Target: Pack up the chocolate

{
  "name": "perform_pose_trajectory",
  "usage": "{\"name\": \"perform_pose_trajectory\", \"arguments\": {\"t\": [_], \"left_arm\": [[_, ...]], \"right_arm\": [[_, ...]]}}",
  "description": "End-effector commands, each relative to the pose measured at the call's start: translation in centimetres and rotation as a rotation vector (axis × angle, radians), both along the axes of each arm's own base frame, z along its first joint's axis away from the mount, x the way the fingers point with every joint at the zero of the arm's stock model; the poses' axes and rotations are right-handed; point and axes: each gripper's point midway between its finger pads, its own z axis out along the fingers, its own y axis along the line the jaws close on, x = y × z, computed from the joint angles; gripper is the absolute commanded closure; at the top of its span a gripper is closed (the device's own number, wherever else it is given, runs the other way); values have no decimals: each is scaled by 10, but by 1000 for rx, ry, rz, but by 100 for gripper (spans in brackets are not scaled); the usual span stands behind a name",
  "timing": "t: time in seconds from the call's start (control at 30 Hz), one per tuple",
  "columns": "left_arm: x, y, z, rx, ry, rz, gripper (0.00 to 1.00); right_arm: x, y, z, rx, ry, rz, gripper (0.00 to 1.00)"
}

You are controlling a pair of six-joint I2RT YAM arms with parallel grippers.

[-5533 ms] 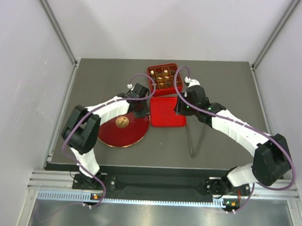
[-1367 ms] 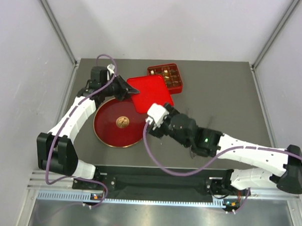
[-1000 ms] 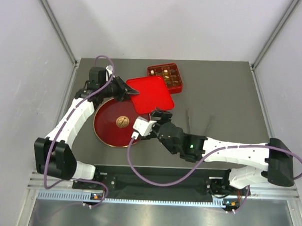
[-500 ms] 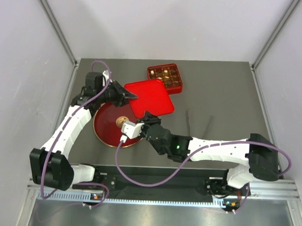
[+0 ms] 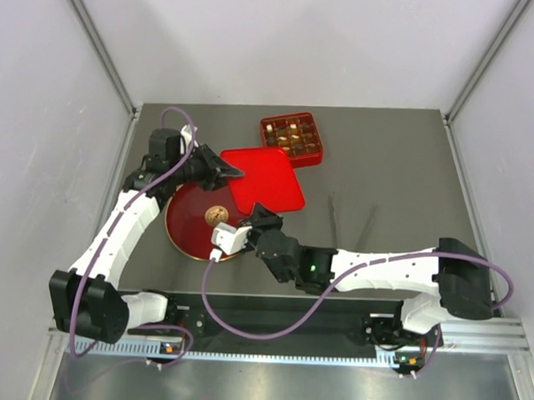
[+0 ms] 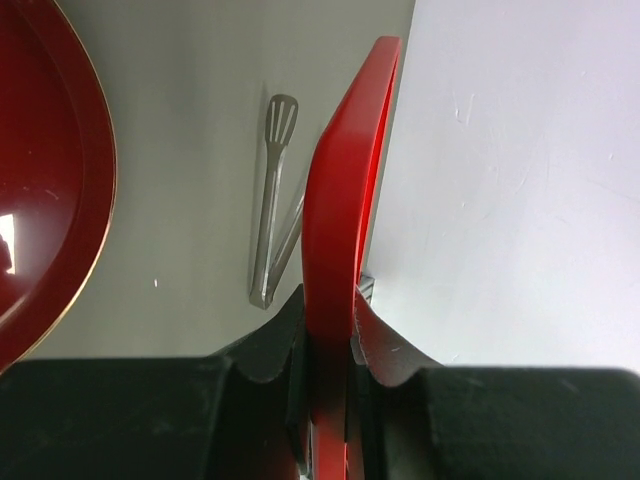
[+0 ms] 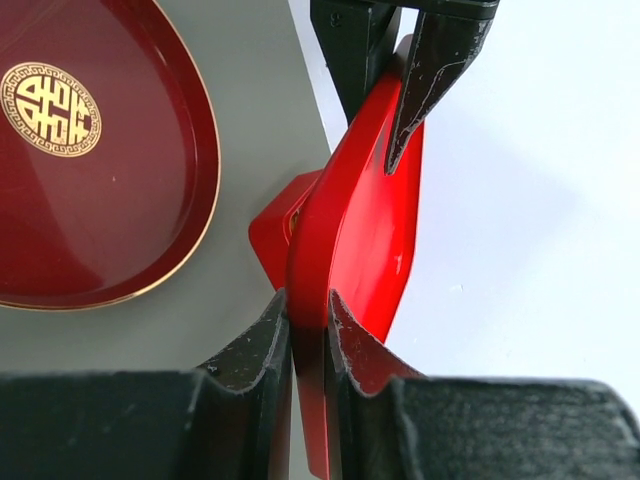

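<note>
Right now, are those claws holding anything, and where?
Both pinch the red lid by its rim: left gripper on its left side, right gripper on its near side.

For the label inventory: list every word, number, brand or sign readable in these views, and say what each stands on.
Gold round medallion at the centre of the round dark-red lacquer plate: one ornamental Chinese-style character in a key-pattern ring; it looks like "囍", but I cannot be sure.
Red square plastic lid, red square box of chocolates, metal tongs: no text visible.
No letters, numbers or brand names anywhere.
</note>
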Motion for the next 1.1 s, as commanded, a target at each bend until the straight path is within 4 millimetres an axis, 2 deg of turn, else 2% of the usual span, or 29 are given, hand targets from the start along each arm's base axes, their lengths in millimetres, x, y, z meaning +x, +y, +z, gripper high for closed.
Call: {"name": "perform_pose_trajectory", "arguments": {"t": [0.0, 0.07, 0.1, 0.17, 0.2, 0.3, 0.43, 0.57, 0.67, 0.7, 0.77, 0.8, 0.83, 0.87, 0.9, 0.93, 0.97, 1.0, 1.07], "left_arm": [[-5, -1, 24, -24, -70, -8, 100], [-6, 0, 24, -19, -73, -15, 96], [-6, -1, 25, -18, -81, -24, 87], [-6, -2, 27, -21, -85, -37, 75], [-6, -2, 28, -15, -93, -42, 65], [-3, -1, 36, 6, -125, -45, 55], [8, 3, 53, 44, -176, -26, 34], [22, 5, 63, 69, -211, -11, 20], [38, 13, 72, 104, -253, 32, 18], [42, 14, 76, 109, -267, 42, 18], [56, 18, 86, 124, -311, 75, 17], [62, 20, 88, 135, -322, 90, 17], [70, 20, 92, 142, -336, 103, 18], [79, 26, 92, 168, -347, 140, 19], [85, 29, 92, 184, -353, 159, 20], [96, 31, 89, 201, -358, 180, 21], [107, 41, 83, 245, -362, 235, 23], [119, 43, 67, 270, -335, 253, 26], [137, 52, 52, 317, -332, 300, 28]], "right_arm": [[0, -18, 42, 203, -34, -84, 100], [-1, -21, 44, 190, -54, -93, 100], [-1, -24, 43, 186, -62, -105, 100], [0, -26, 46, 194, -70, -113, 100], [-1, -27, 49, 203, -69, -112, 100], [-1, -25, 48, 209, -48, -110, 100], [2, -29, 36, 235, 15, -138, 100], [13, -38, 21, 273, 99, -176, 100], [33, -52, 15, 355, 176, -226, 100], [46, -66, 17, 377, 189, -266, 100], [57, -71, 18, 462, 253, -259, 100], [76, -89, 27, 522, 261, -301, 100], [84, -97, 28, 590, 307, -323, 100], [91, -97, 37, 642, 342, -291, 100], [110, -119, 46, 704, 341, -337, 100], [117, -125, 51, 766, 365, -345, 100], [122, -126, 66, 812, 376, -313, 100], [136, -143, 72, 851, 367, -342, 100], [145, -142, 88, 937, 414, -291, 100]]}}
